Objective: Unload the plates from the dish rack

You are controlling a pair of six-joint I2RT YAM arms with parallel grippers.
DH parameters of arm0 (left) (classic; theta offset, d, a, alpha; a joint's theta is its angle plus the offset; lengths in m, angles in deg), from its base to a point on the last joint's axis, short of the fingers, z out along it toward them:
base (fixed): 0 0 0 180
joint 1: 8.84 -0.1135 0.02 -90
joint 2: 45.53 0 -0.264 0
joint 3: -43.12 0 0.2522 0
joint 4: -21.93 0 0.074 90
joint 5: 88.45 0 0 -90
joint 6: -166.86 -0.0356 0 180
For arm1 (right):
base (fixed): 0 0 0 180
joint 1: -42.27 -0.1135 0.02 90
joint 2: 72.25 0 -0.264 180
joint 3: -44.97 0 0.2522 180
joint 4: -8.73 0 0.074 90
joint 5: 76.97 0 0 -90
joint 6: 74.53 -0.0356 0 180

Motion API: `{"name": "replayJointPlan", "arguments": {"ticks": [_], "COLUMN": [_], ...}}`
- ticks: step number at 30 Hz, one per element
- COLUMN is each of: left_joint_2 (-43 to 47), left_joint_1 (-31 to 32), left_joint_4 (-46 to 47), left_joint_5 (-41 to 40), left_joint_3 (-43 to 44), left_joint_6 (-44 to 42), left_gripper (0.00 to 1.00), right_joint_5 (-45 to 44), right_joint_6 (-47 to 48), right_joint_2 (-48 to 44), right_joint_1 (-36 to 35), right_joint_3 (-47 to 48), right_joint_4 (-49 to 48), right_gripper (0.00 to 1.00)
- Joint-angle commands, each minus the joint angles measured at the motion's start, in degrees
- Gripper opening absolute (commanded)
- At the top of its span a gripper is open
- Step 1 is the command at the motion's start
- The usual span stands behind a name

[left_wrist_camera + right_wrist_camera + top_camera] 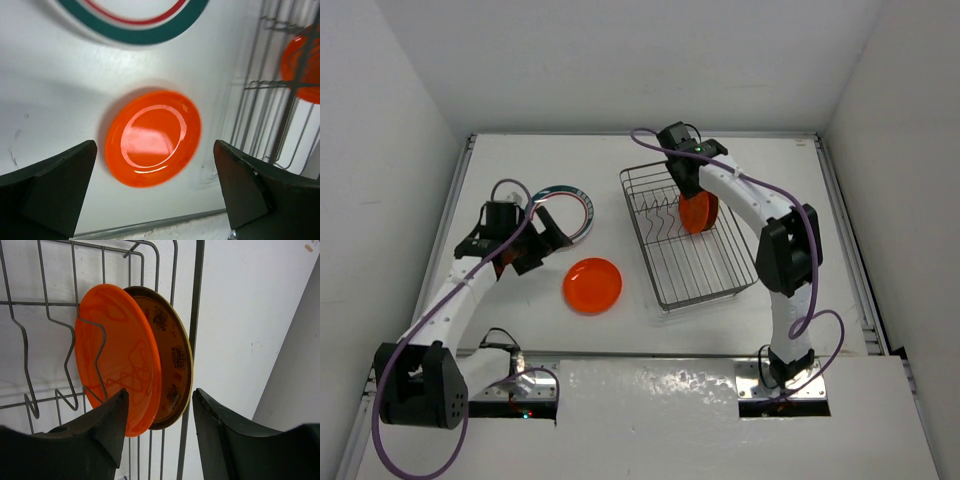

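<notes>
**Two plates out, two in the rack on a white counter**

At the near edge, both arm bases sit on a glossy white strip, purple cables looping off them. The counter (620, 160) beyond is plain matt white, faintly scuffed in the left wrist view. The left gripper (542, 245) hovers with its jaws spread wide and nothing between them. Just right of it an orange plate (592, 285) lies flat. Farther back, a white plate with green and red rings (572, 212) rests partly under that arm. The dish rack (705, 265) stands askew at centre right. Near its far end an orange plate (117, 360) and a brown patterned plate (172, 360) stand on edge together. The right gripper (161, 395) straddles their upper edge, jaws partway in. Whether they press the plates cannot be told. Bare white walls close in the counter on three sides.
</notes>
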Motion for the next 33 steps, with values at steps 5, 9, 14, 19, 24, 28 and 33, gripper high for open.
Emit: {"name": "replayJointPlan", "arguments": {"ticks": [5, 9, 14, 19, 24, 28, 33], "left_joint_2": [1.15, 1.06, 1.41, 0.45, 0.1, 0.53, 0.54], "left_joint_1": [0.2, 0.12, 0.2, 0.2, 0.2, 0.2, 0.2], "left_joint_4": [-3.26, -2.81, -2.73, -2.64, -1.67, 2.36, 13.08], "left_joint_5": [-1.77, -1.32, -1.41, -0.54, 1.74, 8.42, 19.47], "left_joint_3": [4.91, 3.94, 4.38, 5.43, 6.31, 8.5, 11.67], "left_joint_6": [-2.03, -1.94, -1.94, -2.29, -2.64, -4.57, -4.58], "left_gripper": [0.99, 0.99, 0.99, 1.0, 1.0, 1.0, 1.0], "right_joint_5": [-3.02, -1.79, -0.65, -1.26, -2.23, -3.37, -7.49], "right_joint_6": [0.64, 0.47, -0.23, -0.67, -1.81, -3.66, -5.24], "right_joint_2": [0.13, 0.82, 2.06, 3.55, 3.03, 1.1, 0.39], "right_joint_1": [-0.78, -0.96, -0.96, -0.87, -0.87, -1.05, -1.05], "right_joint_3": [0.32, 0.67, -0.73, -0.56, -0.38, 4.09, 19.99], "right_joint_4": [-3.04, -2.61, -2.88, -2.08, -1.21, 3.26, 14.51], "right_gripper": [0.48, 0.42, 0.37, 0.33, 0.06, 0.03, 0.0]}}
